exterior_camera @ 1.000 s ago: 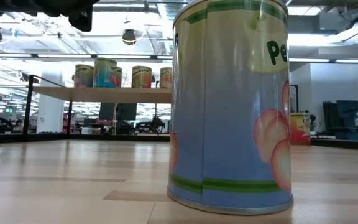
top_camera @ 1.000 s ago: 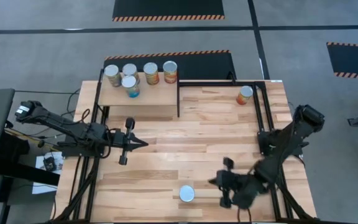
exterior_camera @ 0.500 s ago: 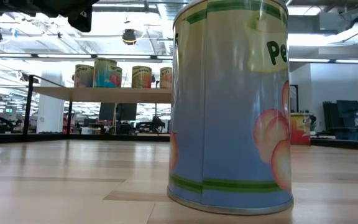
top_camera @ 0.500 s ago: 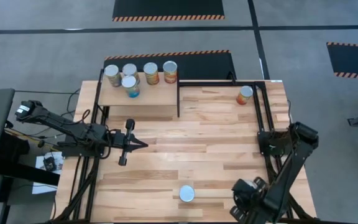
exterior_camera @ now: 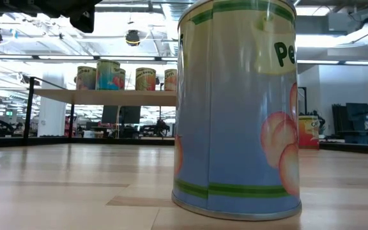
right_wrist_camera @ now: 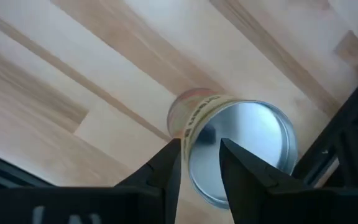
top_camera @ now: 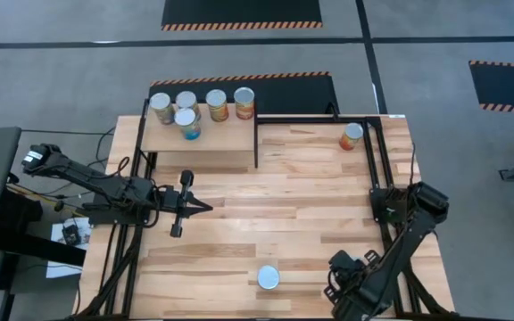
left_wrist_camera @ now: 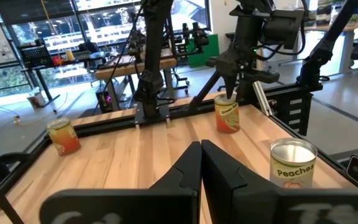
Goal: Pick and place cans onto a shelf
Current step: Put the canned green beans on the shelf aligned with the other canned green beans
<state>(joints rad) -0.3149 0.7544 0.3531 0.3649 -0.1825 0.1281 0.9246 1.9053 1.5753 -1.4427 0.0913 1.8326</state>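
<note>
Several cans [top_camera: 202, 109] stand upright on the shelf [top_camera: 212, 143] at the far left. A peach-label can [top_camera: 268, 278] stands at the near edge and fills the low view [exterior_camera: 238, 108]. An orange can [top_camera: 352, 135] stands at the far right. Near the right rail, my right gripper [left_wrist_camera: 230, 92] points down, open, just over the silver top of a green-lettered orange can [left_wrist_camera: 227, 117]. In the right wrist view that can [right_wrist_camera: 241, 149] lies below the spread fingers. In the high view the arm hides it. My left gripper [top_camera: 205, 206] hangs shut and level at mid-left.
A black frame post [top_camera: 257, 143] bounds the shelf's right side. A black rail [top_camera: 384, 178] runs along the table's right edge beside my right arm. Bare planks [top_camera: 284, 205] lie between the two arms.
My right gripper has swung away from the peach-label can toward the table's near right corner. It has tipped from level to pointing down and has rolled about its own axis. The cans have stayed where they were.
</note>
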